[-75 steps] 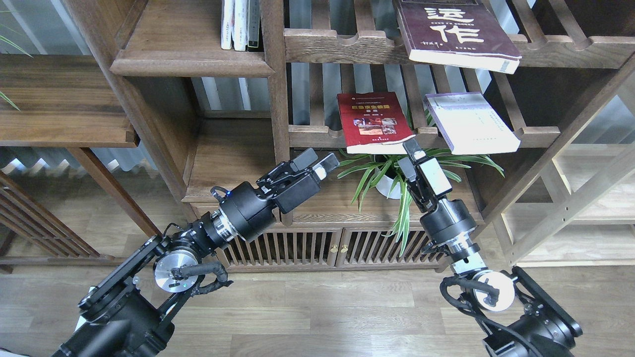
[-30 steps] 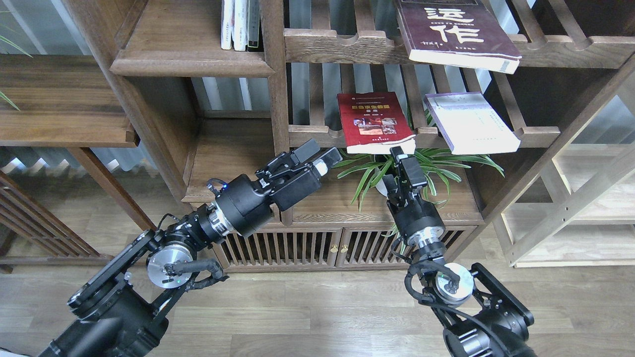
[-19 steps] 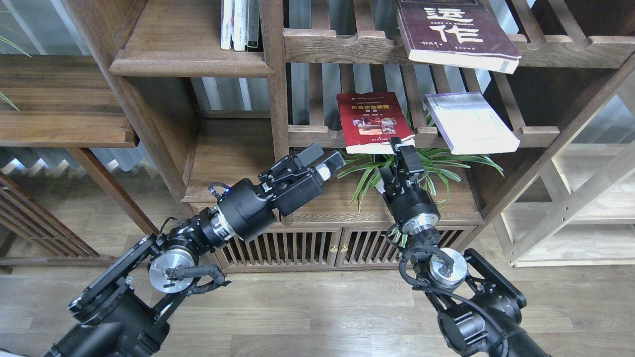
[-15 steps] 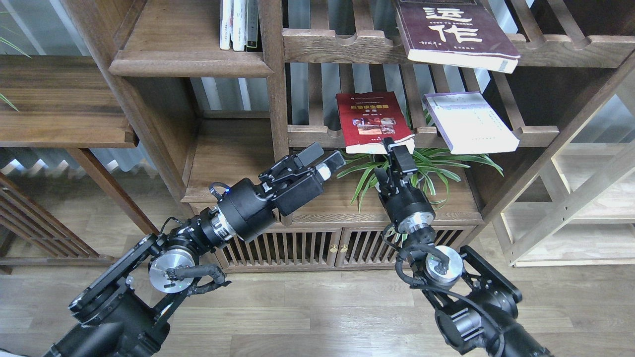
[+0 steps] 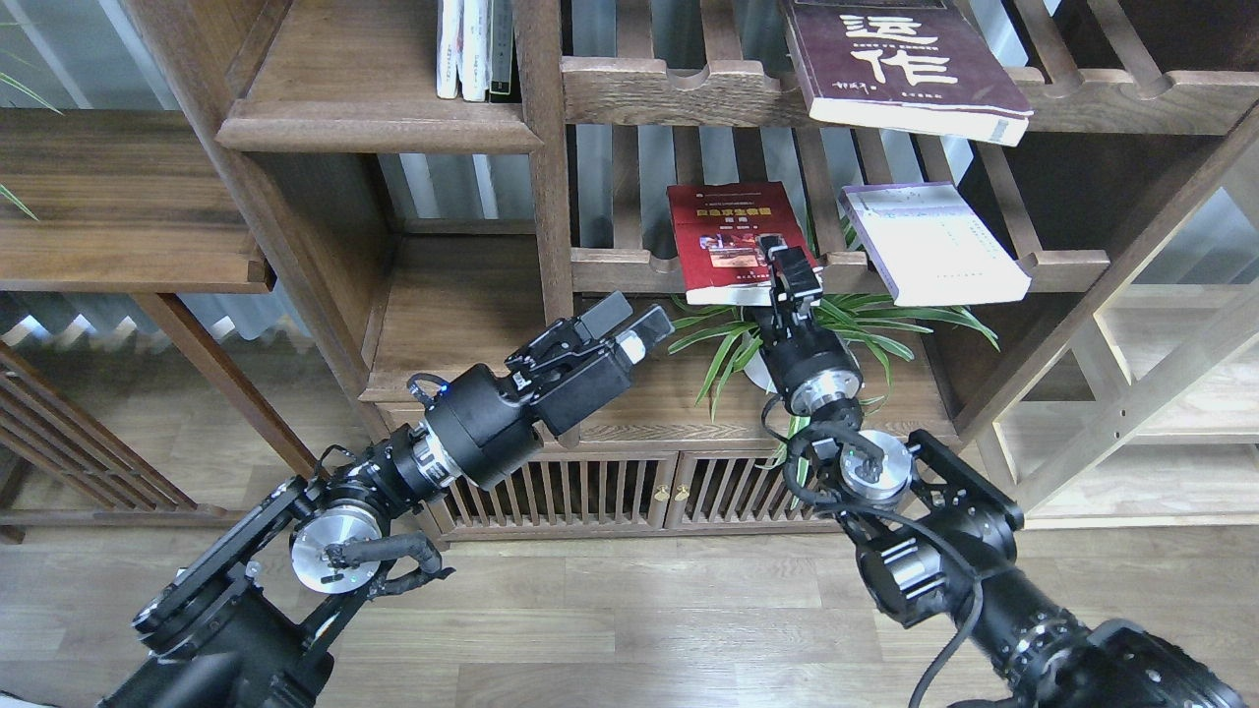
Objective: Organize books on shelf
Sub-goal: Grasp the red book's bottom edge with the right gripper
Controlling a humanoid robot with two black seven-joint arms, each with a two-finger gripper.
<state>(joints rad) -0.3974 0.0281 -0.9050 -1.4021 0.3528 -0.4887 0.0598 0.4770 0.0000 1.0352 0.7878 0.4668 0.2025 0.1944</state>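
Note:
The red book (image 5: 728, 231) lies flat on the lower slatted rack, its front edge overhanging the rail. The pale white-lavender book (image 5: 929, 244) lies to its right on the same rack. The maroon book (image 5: 900, 64) lies on the upper slatted rack. My right gripper (image 5: 790, 275) is at the red book's front right corner, with one finger (image 5: 787, 258) over the cover; the other finger is hidden, so I cannot tell its closure. My left gripper (image 5: 634, 324) is open and empty, left of the red book and below it. The solid shelf (image 5: 379, 123) is at the upper left.
Thin white-spined volumes (image 5: 472, 49) stand at the right end of the solid shelf. A potted green plant (image 5: 787, 344) sits under the lower rack, right behind my right wrist. A vertical post (image 5: 551, 197) separates the shelf bay from the racks. A slatted cabinet (image 5: 610, 492) stands below.
My right gripper has come down and reached forward onto the red book's front right corner. My left arm has stayed about where it was. The books have not moved.

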